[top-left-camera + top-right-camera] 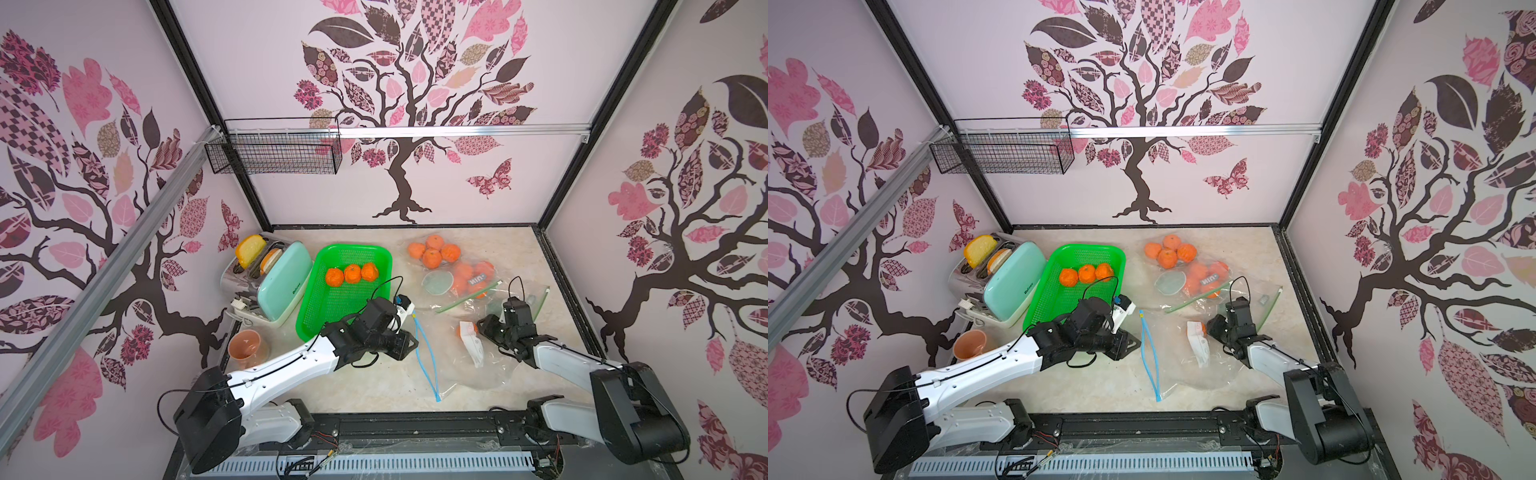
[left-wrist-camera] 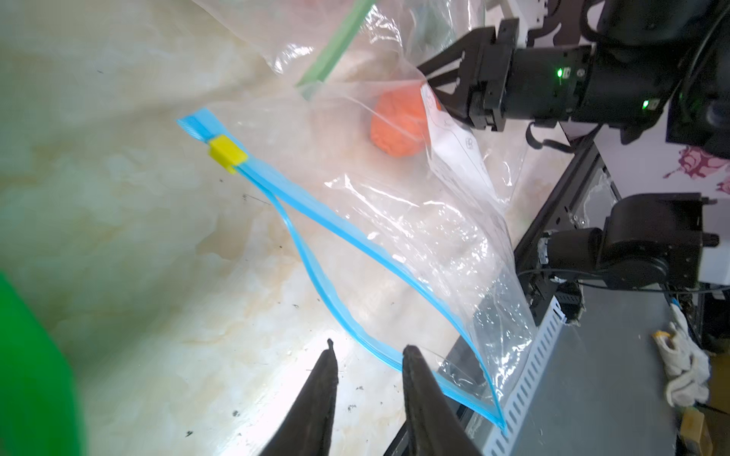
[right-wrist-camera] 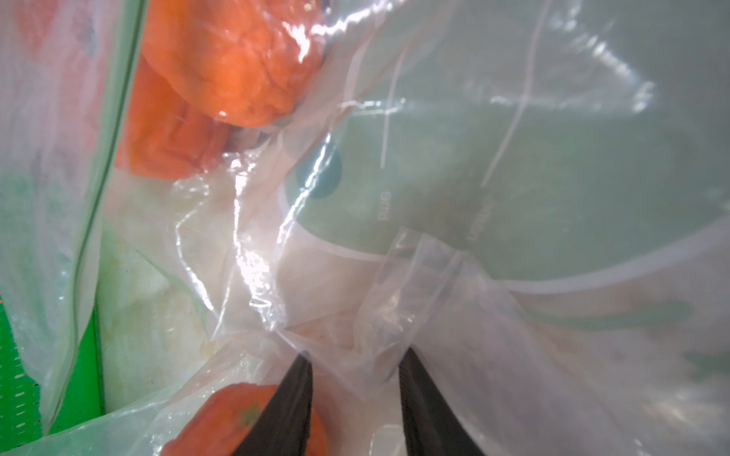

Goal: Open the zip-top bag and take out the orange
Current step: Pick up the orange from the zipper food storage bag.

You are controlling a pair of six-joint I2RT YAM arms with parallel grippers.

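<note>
The clear zip-top bag (image 1: 457, 374) (image 1: 1183, 376) (image 2: 395, 221) lies flat between my arms. Its blue zip strips (image 1: 428, 357) stand parted into a mouth. The yellow slider (image 2: 227, 154) sits at the zip's far end. The orange (image 1: 462, 330) (image 1: 1203, 328) (image 2: 397, 122) (image 3: 237, 418) rests inside the bag at its closed end, beside a white label. My right gripper (image 1: 478, 326) (image 1: 1210, 326) (image 3: 355, 355) is part open at that end, right next to the orange. My left gripper (image 1: 409, 347) (image 1: 1129, 345) (image 2: 369, 347) hovers open just left of the zip, holding nothing.
A second bag with a green zip (image 1: 469, 282) (image 3: 221, 67) holds oranges behind the right gripper. More bagged oranges (image 1: 434, 251) lie further back. A green basket (image 1: 353, 248) with three oranges, a mint toaster (image 1: 282, 282) and an orange cup (image 1: 247, 349) stand on the left.
</note>
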